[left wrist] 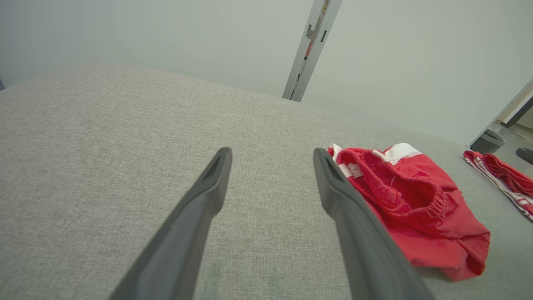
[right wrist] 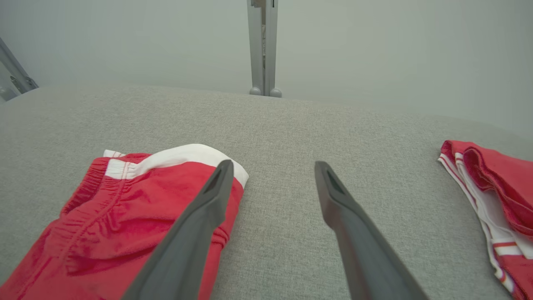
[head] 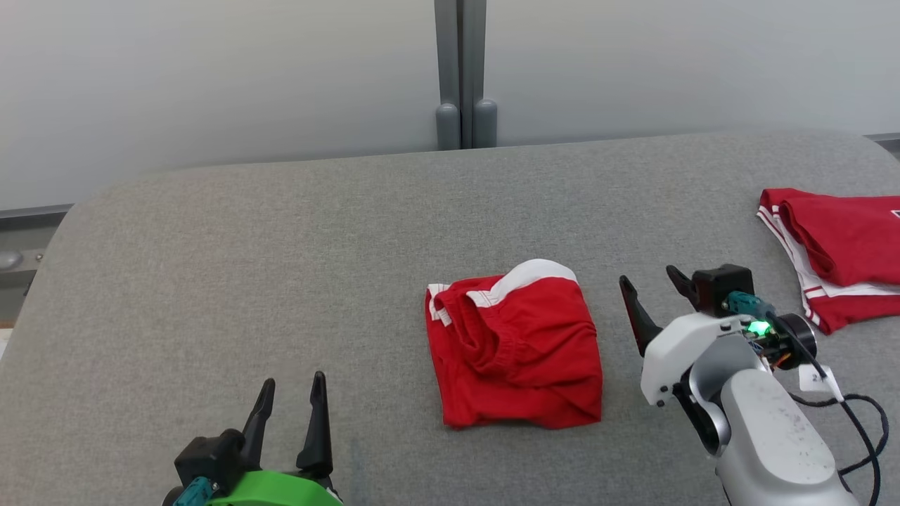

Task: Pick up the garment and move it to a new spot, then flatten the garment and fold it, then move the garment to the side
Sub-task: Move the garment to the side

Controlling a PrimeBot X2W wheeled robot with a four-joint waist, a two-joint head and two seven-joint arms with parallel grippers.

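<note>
My left end effector (head: 294, 379) and right end effector (head: 646, 275) both stood apart, empty, flanking the folded red garment (head: 517, 351) on the grey surface (head: 281, 246).

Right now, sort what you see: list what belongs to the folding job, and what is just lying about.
Job: folded red garment at centre; left gripper, open; right gripper, open beside it.
Lying about: red-and-white clothes pile at the right edge of the table; grey post behind.
</note>
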